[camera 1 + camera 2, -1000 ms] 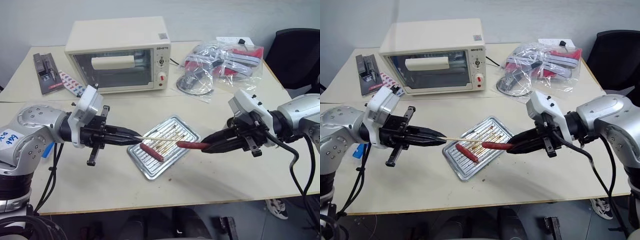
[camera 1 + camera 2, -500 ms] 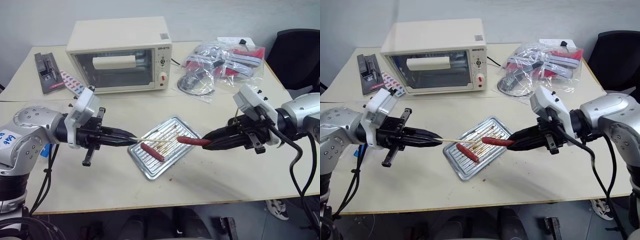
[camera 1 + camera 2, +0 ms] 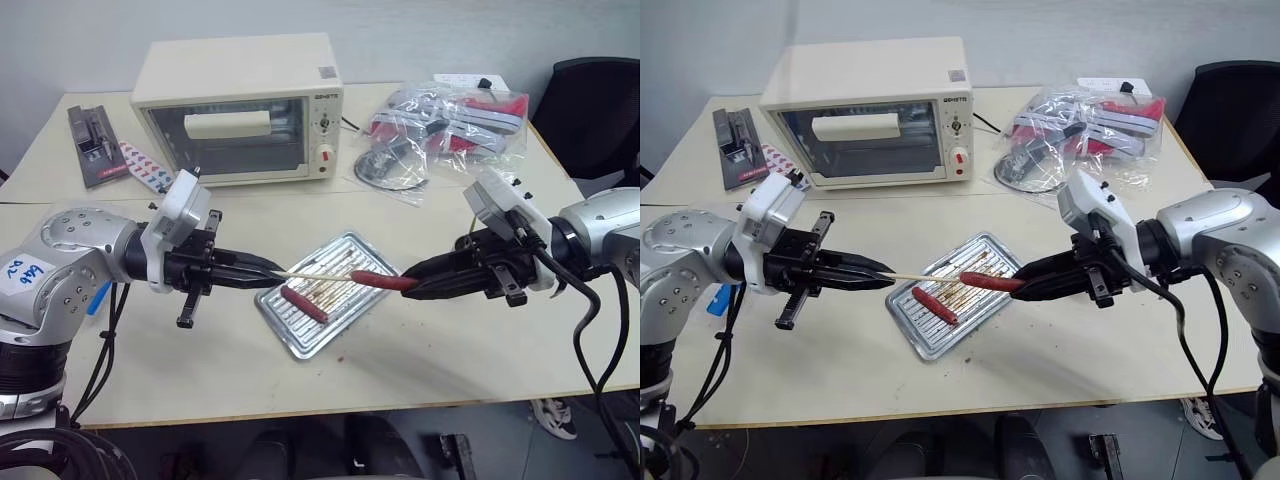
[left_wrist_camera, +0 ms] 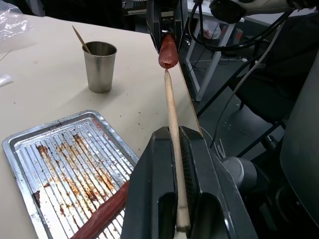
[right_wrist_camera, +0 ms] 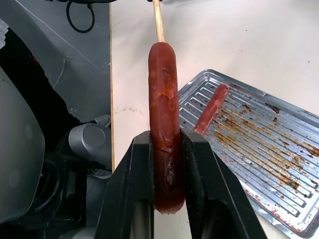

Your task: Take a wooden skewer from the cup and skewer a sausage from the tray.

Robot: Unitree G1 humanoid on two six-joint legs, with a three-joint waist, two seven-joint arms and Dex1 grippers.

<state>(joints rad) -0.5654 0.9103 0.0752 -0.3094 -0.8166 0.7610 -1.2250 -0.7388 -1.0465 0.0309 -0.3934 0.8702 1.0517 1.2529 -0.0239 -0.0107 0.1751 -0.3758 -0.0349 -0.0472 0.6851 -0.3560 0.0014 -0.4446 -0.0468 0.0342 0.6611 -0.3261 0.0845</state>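
Skewer point(image 4: 172, 129) and sausage point(image 5: 163, 129) are almost tip to end now. On the left side, the left end effector point(image 3: 268, 273) is closed tightly on the thick end of the skewer, and the stick runs out straight ahead of its fingers, toward the right. The right end effector point(image 3: 412, 285) faces it from the other side and is closed narrowly on one sausage, which sticks out ahead of its fingers toward the left. Both long axes lie nearly on one line, above the tray point(image 3: 290, 340) on the bench point(image 3: 450, 350). From the left wrist view I judge that the point just touches the rounded end of the sausage, slightly off its centre; the head views cannot settle this.

The left wrist view also shows the cup point(image 4: 99, 66) with another skewer, beyond the tray. The right wrist view shows the second sausage point(image 5: 212, 107) lying on the tray.
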